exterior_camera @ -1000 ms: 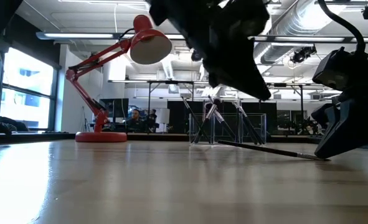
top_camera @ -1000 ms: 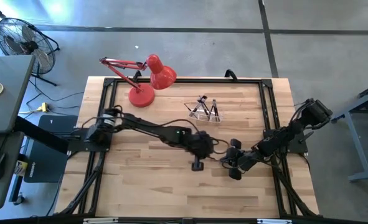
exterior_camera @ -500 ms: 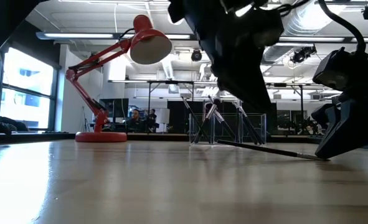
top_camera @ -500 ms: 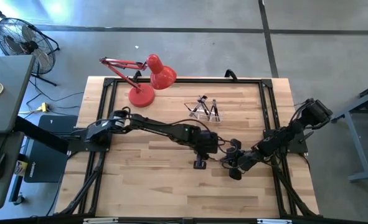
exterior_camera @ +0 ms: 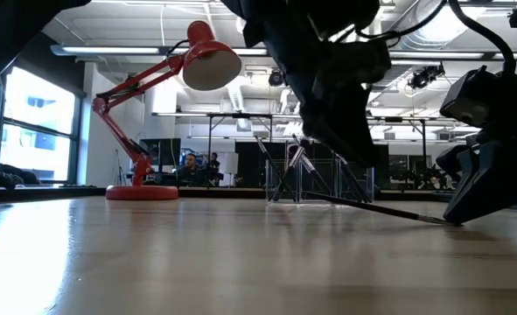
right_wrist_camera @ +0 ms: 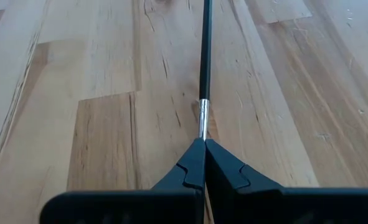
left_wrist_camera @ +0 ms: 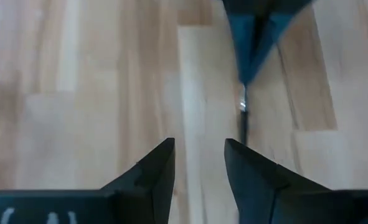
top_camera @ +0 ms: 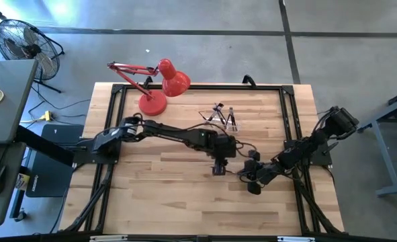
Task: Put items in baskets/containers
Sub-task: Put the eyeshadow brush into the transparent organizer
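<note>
Looking level across the pale wood table (exterior_camera: 153, 254), we see bare planks up close. Over them is a brush (right_wrist_camera: 203, 62), pinched at its silver ferrule end by the right gripper (right_wrist_camera: 204, 149), whose fingers are clenched tight on it. Its dark handle runs straight away from that gripper along the grain, slanting up off the table in the low view (exterior_camera: 372, 208). From above, the right gripper (top_camera: 250, 176) sits low on the table's right half, towards the front edge.

The left gripper (left_wrist_camera: 199, 158) hangs just beside it, fingers parted with nothing between them, the brush's handle tip in front. From above, it (top_camera: 217, 167) is near the table's middle.

Farther back stands the clear holder (top_camera: 219, 118) with brushes leaning in it, open wood around. The red lamp (top_camera: 159, 86) stands at the far left corner, and beyond is a bright room.
</note>
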Available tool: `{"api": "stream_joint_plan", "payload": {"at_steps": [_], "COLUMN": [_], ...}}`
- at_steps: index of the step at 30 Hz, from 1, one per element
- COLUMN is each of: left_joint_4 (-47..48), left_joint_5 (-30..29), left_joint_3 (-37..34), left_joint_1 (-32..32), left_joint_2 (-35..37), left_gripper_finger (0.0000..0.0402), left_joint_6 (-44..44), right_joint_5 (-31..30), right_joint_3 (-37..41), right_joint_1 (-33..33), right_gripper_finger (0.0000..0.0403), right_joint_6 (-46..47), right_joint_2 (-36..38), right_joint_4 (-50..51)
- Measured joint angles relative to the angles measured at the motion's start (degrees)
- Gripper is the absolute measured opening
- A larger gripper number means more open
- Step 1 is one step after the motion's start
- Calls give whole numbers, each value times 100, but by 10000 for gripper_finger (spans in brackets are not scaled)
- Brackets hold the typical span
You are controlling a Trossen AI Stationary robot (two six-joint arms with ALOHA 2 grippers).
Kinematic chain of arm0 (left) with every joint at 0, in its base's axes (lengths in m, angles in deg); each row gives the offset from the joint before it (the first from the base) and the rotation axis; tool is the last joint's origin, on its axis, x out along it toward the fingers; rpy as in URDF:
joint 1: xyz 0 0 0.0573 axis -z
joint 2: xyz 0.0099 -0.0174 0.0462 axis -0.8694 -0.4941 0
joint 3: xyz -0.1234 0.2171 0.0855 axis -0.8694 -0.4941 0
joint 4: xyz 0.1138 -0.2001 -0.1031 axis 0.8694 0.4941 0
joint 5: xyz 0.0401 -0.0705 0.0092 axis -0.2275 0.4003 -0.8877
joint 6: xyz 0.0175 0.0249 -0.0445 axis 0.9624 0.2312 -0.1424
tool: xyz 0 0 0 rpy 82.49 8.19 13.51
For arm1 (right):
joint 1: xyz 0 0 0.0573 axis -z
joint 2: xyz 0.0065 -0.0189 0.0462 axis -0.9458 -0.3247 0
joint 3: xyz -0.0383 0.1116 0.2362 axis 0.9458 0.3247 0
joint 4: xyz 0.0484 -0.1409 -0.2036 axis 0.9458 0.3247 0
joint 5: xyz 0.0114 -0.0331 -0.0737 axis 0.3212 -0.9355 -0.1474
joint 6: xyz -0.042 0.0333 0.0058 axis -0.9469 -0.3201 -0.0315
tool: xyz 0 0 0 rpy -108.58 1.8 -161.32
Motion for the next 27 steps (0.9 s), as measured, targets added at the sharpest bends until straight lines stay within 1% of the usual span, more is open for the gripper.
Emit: {"api": "stream_joint_plan", "payload": {"at_steps": [6,9,11,12,14,16,18,22,27], "left_joint_4": [-52,-77,-43,-4,90,200,226,230,225], "left_joint_5": [22,210,268,253,0,-353,-565,-427,-419], "left_joint_3": [6,6,6,6,6,6,6,6,6], "left_joint_1": [-98,-30,55,97,143,133,42,19,362], "left_joint_2": [4,4,4,4,4,4,4,4,0], "left_gripper_finger": [138,138,138,138,138,138,138,138,138], "left_joint_6": [-163,-164,-6,178,543,694,767,787,917], "right_joint_5": [34,42,47,47,49,51,46,42,-19], "right_joint_3": [0,0,0,0,0,0,0,0,0], "right_joint_1": [0,0,0,0,0,0,0,0,0], "right_gripper_finger": [0,0,0,0,0,0,0,0,0], "right_joint_6": [0,2,2,1,2,2,48,59,68], "right_joint_2": [-1,-1,-1,-1,-1,-1,-1,-1,-3], "right_joint_4": [-4,-4,-4,-4,-2,-2,1,0,3]}}
